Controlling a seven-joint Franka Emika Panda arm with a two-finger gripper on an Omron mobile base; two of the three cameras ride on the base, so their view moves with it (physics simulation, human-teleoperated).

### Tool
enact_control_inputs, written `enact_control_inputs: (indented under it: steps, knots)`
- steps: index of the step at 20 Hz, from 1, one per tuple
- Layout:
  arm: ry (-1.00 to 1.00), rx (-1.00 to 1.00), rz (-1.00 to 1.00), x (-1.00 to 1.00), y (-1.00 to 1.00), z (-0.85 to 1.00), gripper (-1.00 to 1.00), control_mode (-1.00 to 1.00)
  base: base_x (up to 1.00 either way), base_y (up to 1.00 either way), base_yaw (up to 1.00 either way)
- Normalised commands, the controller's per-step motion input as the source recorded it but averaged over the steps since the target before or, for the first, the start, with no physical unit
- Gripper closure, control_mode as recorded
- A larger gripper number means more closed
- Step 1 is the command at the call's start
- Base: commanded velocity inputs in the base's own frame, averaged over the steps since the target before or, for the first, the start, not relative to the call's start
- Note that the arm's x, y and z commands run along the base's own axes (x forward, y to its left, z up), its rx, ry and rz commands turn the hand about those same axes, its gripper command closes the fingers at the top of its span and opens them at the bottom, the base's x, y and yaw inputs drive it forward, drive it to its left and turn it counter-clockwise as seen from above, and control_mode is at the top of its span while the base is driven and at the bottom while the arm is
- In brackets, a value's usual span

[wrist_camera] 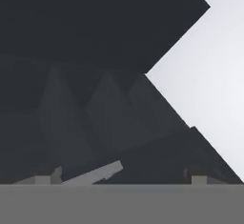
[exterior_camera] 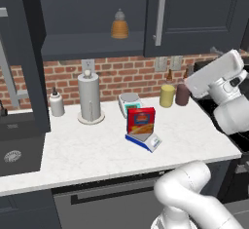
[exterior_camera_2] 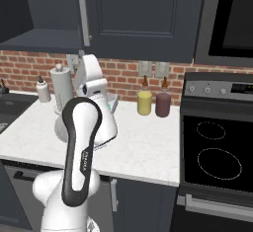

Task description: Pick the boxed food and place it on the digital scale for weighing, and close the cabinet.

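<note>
The small upright red cardboard box of food, with its blue oval logo and yellow-orange picture, already stands on the low blue digital scale with the white display panel, near the front middle of the white marble worktop. That step looks done. The dark charcoal cabinet is left: its left side gapes, an amber bell-shaped bottle on the shelf. The end effector's fingers stand wide apart, empty, facing dark panelling.

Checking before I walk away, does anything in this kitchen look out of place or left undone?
Yes. The upper cabinet stands open on its left side, an amber bottle showing on its shelf. The red box sits upright on the blue scale, which lies askew to the counter edge.
</note>
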Motion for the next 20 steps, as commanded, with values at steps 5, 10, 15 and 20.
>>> enact_control_inputs:
  steps: [5, 10, 15, 20]
  knots:
    - [0.01, -0.14, -0.22, -0.33, 0.11, 0.00, -1.00, -1.00, 0.00, 0.00, 0.00]
    - [-0.04, -0.11, -0.29, -0.13, 0.35, 0.33, -1.00, -1.00, 0.00, 0.00, 0.00]
    - [-0.06, -0.14, -0.34, -0.27, 0.19, 0.24, -1.00, -1.00, 0.00, 0.00, 0.00]
    - [-0.15, -0.16, -0.30, -0.15, 0.59, -0.16, -1.00, -1.00, 0.00, 0.00, 0.00]
